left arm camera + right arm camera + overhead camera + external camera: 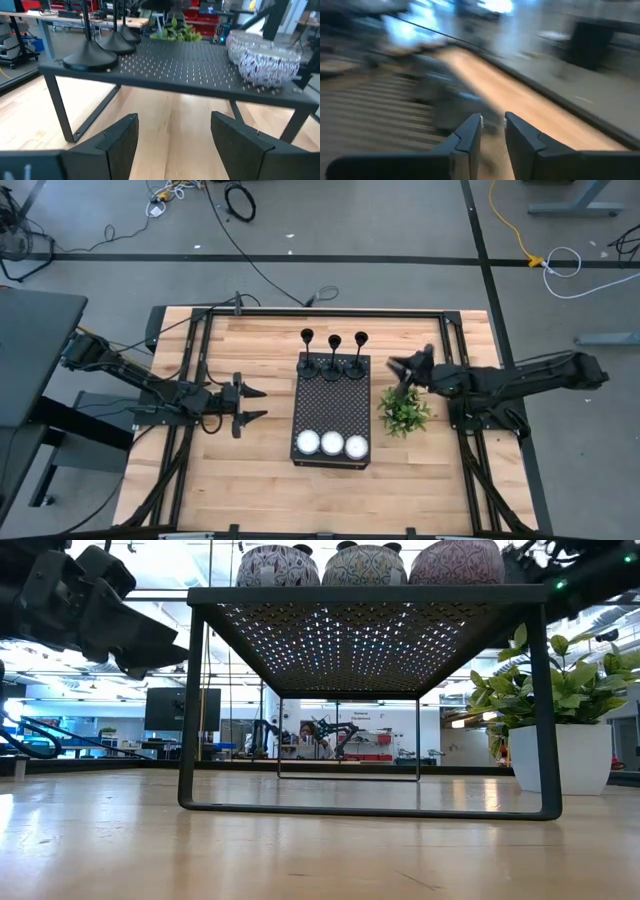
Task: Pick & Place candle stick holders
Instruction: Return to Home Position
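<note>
my left arm lies low and stretched out from the left edge of the pale plank table [240, 475]. the left gripper [262, 405] is held level, aimed at the left side of the shelf [330, 405] and stopping just short of it. its fingers [117, 142] are spread wide with nothing between them.

the shelf is a black perforated metal top on thin bar legs. the three candle stick holders [334, 358] stand on its far end in a row running left to right, bases close together. each long axis is straight up, cup on top. they are matte black, with a thin stem on a round, low-domed base. on the near end sit three candles [332, 444] in round patterned jars (white discs from above).

just right of the shelf is a leafy green plant [404, 412] in a white pot. my right arm reaches in from the right edge, and the right gripper [392, 364] points left just beyond the plant. its fingers are nearly together, a thin slit only, gripping nothing.
</note>
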`<state>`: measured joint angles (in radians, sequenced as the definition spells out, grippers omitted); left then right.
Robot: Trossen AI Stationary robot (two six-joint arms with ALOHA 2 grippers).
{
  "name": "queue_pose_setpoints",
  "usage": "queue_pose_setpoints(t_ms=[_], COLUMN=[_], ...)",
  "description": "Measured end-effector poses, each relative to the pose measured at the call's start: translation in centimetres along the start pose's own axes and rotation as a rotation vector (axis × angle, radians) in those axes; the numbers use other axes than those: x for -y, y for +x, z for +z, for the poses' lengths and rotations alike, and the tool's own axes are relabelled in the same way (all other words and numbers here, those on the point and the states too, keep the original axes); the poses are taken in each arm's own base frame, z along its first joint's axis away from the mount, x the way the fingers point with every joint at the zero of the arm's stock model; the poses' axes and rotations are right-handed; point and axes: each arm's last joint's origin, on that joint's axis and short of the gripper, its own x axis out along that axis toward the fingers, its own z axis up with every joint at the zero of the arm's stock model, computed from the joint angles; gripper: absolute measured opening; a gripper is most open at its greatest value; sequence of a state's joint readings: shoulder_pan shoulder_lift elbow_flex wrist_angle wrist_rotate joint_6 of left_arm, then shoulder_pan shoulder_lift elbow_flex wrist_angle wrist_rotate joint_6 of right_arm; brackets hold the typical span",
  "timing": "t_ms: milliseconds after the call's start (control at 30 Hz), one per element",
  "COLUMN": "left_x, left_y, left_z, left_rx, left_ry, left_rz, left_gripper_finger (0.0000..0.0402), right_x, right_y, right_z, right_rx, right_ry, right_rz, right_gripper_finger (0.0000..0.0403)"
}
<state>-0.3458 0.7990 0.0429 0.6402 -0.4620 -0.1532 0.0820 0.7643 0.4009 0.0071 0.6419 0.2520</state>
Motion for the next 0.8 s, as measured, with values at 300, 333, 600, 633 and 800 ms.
queue_pose_setpoints(t_ms=[300,333,600,633,800], left_x=[0.0,0.0,0.0,0.0,0.1], left_y=[0.0,0.0,0.0,0.0,0.0], left_z=[-0.4,-0.5,-0.4,-0.4,-0.1], left_rx=[-0.045,-0.047,-0.046,-0.043,-0.014], left_ry=[-0.005,-0.004,-0.017,-0.026,-0.032], left_rz=[-0.014,-0.015,-0.012,-0.014,-0.027], left_gripper_finger=[0.0248,0.0248,0.0248,0.0248,0.0248], right_x=[1.9,2.0,3.3,3.4,4.0], right_y=[-0.5,-0.7,-2.1,-2.2,-2.9], right_z=[-4.8,-5.1,-6.8,-7.0,-6.6], right_rx=[0.079,0.109,0.194,0.182,0.248], right_ry=[0.027,0.044,0.063,0.060,0.085], right_rz=[0.123,0.150,0.212,0.209,0.137], right_gripper_finger=[0.0086,0.0086,0.0086,0.0086,0.0086])
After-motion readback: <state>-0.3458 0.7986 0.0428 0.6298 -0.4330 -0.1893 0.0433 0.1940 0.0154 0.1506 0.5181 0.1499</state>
